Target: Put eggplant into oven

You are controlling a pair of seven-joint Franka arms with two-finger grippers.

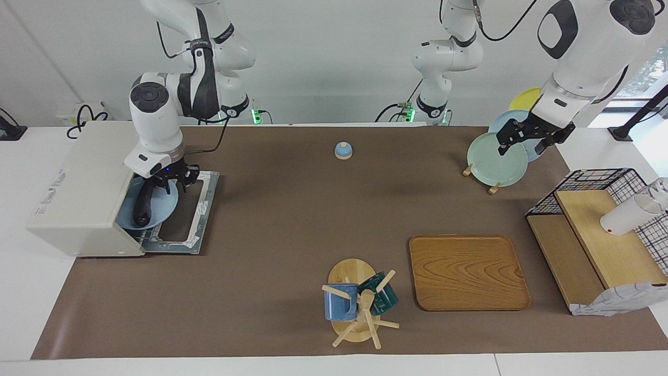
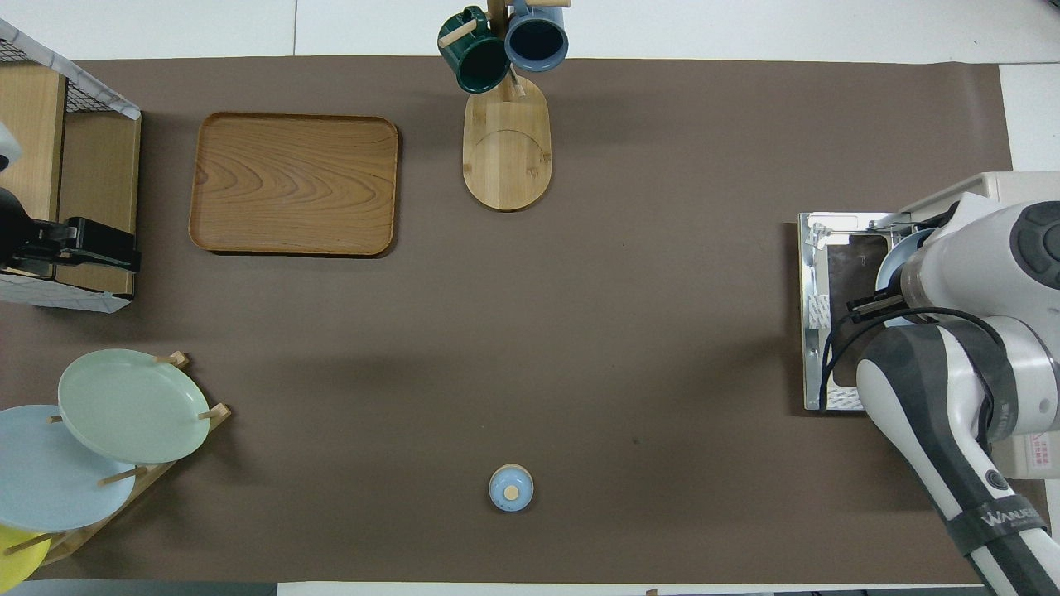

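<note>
The off-white oven (image 1: 78, 188) stands at the right arm's end of the table, its door (image 1: 195, 211) folded down flat on the mat. A blue plate (image 1: 156, 211) sits in the oven's mouth, partly inside. The dark eggplant (image 1: 142, 204) lies on it, one end up at my right gripper (image 1: 169, 180), which is just over the plate at the oven's opening. In the overhead view the right arm hides the eggplant; the oven (image 2: 994, 186) and plate (image 2: 898, 248) show. My left gripper (image 1: 524, 141) hangs open and empty in the air near the wire-mesh shelf.
A rack with green, blue and yellow plates (image 1: 496, 159) stands near the left arm. A wire-mesh shelf (image 1: 600, 235) holds a white cup (image 1: 626, 214). A wooden tray (image 1: 468, 271), a mug tree (image 1: 360, 303) and a small blue bell (image 1: 343, 150) stand on the mat.
</note>
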